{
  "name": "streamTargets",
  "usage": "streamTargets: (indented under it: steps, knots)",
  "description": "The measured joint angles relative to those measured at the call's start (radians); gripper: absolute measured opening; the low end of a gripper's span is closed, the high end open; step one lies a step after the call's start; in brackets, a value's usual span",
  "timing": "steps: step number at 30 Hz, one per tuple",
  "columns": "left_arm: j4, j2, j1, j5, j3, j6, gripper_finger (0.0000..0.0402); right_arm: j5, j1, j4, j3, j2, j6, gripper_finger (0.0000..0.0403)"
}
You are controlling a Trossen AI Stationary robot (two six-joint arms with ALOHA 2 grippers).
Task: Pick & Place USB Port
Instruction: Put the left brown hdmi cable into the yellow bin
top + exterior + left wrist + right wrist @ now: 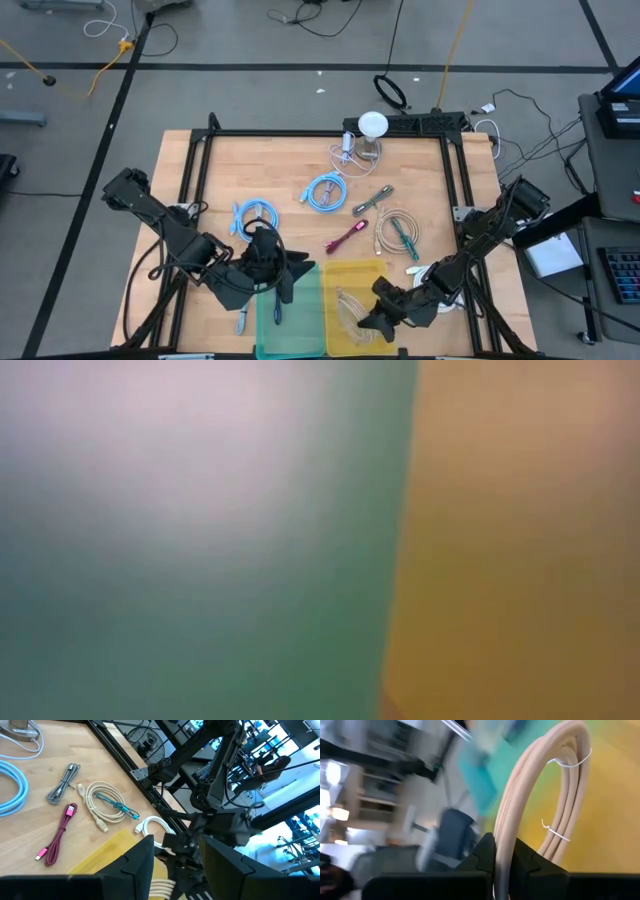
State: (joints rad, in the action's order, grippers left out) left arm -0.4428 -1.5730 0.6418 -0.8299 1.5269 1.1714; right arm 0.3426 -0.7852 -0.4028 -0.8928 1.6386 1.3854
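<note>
Placing step, looks like: right gripper (372, 322) over the yellow bin (345, 275), jaws pinching a beige cable (535, 805). Next up, probably just letting go. Left gripper (268, 290) spread above the green bin (310, 320).

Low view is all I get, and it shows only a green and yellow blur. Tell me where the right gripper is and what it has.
Observer: The right gripper hangs over the yellow bin, on the arms' side of the table.
Operator: Report its grip.
Observer: Its wrist view shows it shut on a coiled beige cable.
Operator: Now the left arm.
Observer: The left gripper is over the green bin next to the yellow one, with its fingers apart.
</note>
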Motion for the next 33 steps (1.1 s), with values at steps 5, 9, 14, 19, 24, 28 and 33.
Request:
streamTargets:
  steps: [5, 9, 14, 19, 24, 28, 33]
  knots:
    - [-0.001, 0.0, 0.0, 0.0, 0.0, -0.003, 0.0161, 0.078, 0.007, -0.126, 0.0, 0.0, -0.047, 0.001]
    - [0.0, 0.0, 0.0, 0.0, 0.0, -0.008, 0.0161, 0.129, 0.007, -0.128, 0.0, 0.0, -0.002, 0.001]
    - [0.0, 0.0, 0.001, 0.0, 0.0, -0.01, 0.0161, 0.125, 0.005, -0.072, 0.0, 0.0, 0.069, 0.001]
    - [0.0, 0.0, 0.001, 0.0, 0.0, -0.015, 0.0161, 0.103, 0.002, -0.044, 0.0, 0.0, 0.093, 0.0027]
    - [0.0, 0.0, 0.001, 0.0, 0.0, -0.018, 0.0161, 0.095, 0.002, -0.018, 0.0, 0.0, 0.096, 0.0082]
    - [0.0, 0.0, 0.0, 0.0, 0.0, -0.021, 0.0161, 0.034, 0.011, 0.074, 0.0, 0.0, 0.141, 0.0101]
    - [0.0, 0.0, 0.0, 0.0, 0.0, -0.025, 0.0161, -0.028, 0.014, 0.181, 0.0, 0.0, 0.197, 0.0095]
